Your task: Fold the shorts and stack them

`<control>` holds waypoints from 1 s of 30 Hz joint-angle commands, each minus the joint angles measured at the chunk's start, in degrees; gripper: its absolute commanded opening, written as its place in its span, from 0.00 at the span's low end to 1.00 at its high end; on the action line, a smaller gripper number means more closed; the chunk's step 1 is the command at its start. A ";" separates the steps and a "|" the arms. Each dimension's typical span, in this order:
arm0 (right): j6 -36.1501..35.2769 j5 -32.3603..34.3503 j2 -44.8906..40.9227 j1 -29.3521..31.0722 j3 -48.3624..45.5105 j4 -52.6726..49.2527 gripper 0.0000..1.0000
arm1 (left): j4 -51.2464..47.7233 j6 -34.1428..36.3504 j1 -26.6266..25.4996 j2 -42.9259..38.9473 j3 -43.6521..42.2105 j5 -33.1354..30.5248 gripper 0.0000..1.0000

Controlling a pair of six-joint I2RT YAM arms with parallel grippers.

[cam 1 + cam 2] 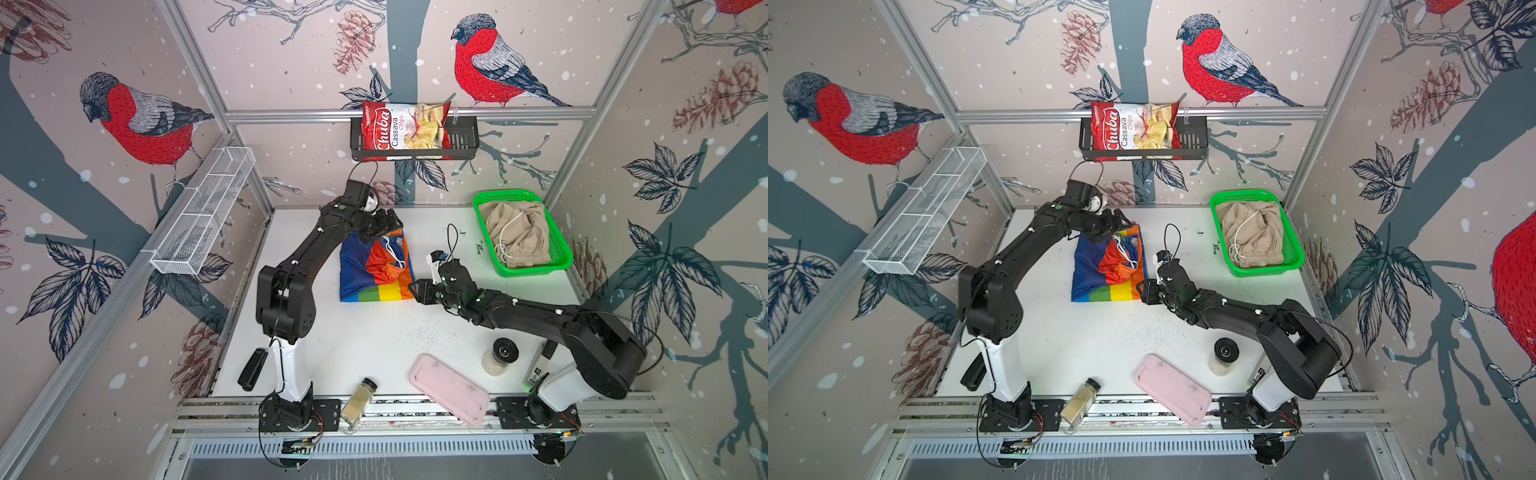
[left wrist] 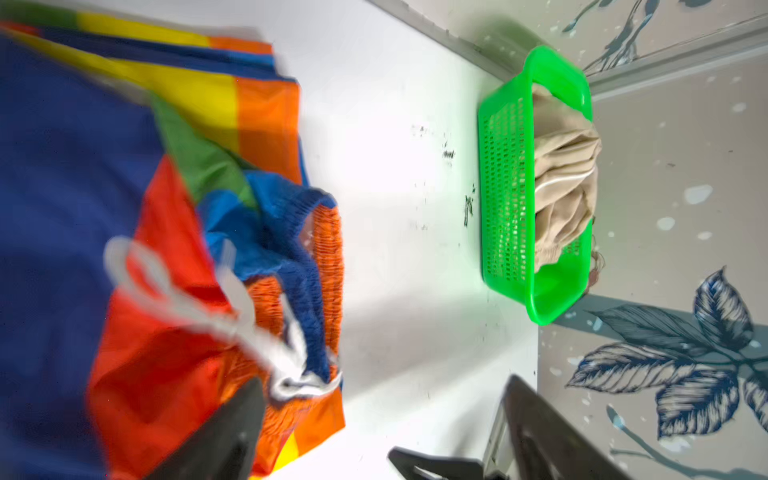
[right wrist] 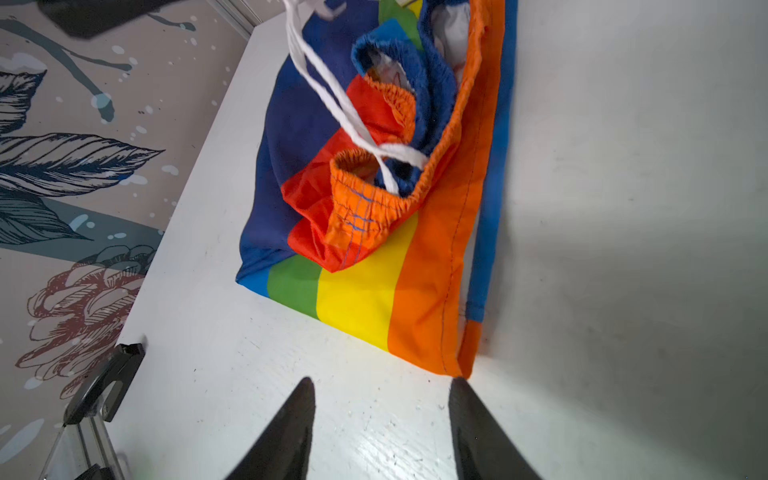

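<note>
The rainbow shorts lie folded on the white table, with the drawstring bunched on top. The left gripper hovers at their far edge, fingers wide and empty. The right gripper sits at the near orange corner, fingers apart, holding nothing. The beige shorts lie crumpled in the green basket.

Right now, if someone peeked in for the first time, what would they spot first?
The rainbow shorts jump out, lying loosely folded in the middle of the white table. Next comes the bright green basket at the table's back right corner, holding crumpled beige shorts. A red Chuba cassava chips bag sits in a black rack on the back wall.
</note>
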 commanded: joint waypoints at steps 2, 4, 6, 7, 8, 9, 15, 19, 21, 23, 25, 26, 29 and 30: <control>-2.25 0.98 0.89 -0.95 5.99 -4.47 0.39 | 5.09 1.39 3.08 -7.42 -13.51 -2.54 0.33; -3.55 -0.55 3.59 -1.12 10.55 -5.66 0.26 | 5.98 2.16 4.25 -9.56 -19.70 -3.40 0.21; -5.00 -2.13 7.35 -1.00 16.21 -6.63 0.13 | 7.91 2.22 5.33 -10.67 -25.76 -3.59 0.17; -5.30 -2.12 9.28 -0.96 18.65 -7.37 0.11 | 8.99 2.22 5.55 -10.97 -28.03 -3.48 0.16; -5.58 -1.65 11.70 -0.96 22.14 -8.69 0.11 | 10.27 2.11 5.72 -11.11 -30.21 -3.56 0.16; -5.94 -1.09 14.84 -1.03 25.89 -10.72 0.11 | 11.26 2.13 5.74 -11.02 -31.89 -3.84 0.15; -9.12 2.27 33.70 -1.13 49.58 -24.19 0.24 | 14.99 2.06 5.96 -7.71 -35.91 -4.78 0.11; -10.41 3.53 41.65 -1.22 59.02 -28.46 0.27 | 16.76 1.57 6.05 -6.15 -37.10 -4.49 0.10; -10.40 3.07 44.29 -1.48 61.85 -29.29 0.29 | 17.34 1.31 6.02 -6.04 -37.55 -5.07 0.10; -10.15 2.93 46.19 -1.89 63.75 -29.60 0.33 | 18.08 0.99 6.08 -6.03 -38.27 -5.11 0.10; -9.62 2.73 47.87 -2.48 65.36 -29.76 0.36 | 18.45 0.77 6.02 -5.82 -38.84 -5.02 0.10; -9.41 2.49 48.57 -2.90 65.98 -29.66 0.37 | 18.76 0.65 6.05 -5.81 -39.26 -4.89 0.10; -8.76 2.32 49.91 -4.02 66.47 -27.52 0.34 | 19.90 0.14 5.98 -5.81 -40.71 -4.63 0.09; -8.54 1.83 50.35 -4.52 66.90 -26.89 0.28 | 20.27 0.06 6.02 -5.69 -40.73 -4.49 0.09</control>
